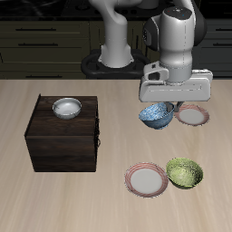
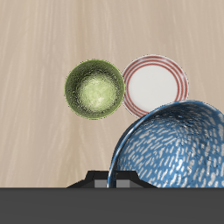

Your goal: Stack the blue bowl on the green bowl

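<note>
The blue bowl [image 1: 157, 114], light blue with white speckles, hangs tilted under my gripper [image 1: 169, 102], above the table. The gripper is shut on the bowl's rim; its fingers are mostly hidden by the hand. In the wrist view the blue bowl [image 2: 175, 144] fills much of the frame close to the camera. The green bowl [image 1: 185, 172], olive-green, sits on the table near the front edge, apart from the blue bowl. In the wrist view the green bowl [image 2: 94, 89] lies beside a pink-rimmed plate [image 2: 155, 86].
A dark wooden box [image 1: 63, 136] stands on the table with a white-grey bowl [image 1: 66, 109] on top. One pink-rimmed plate [image 1: 146, 178] lies beside the green bowl. A second plate [image 1: 192, 113] lies farther back, beside the blue bowl.
</note>
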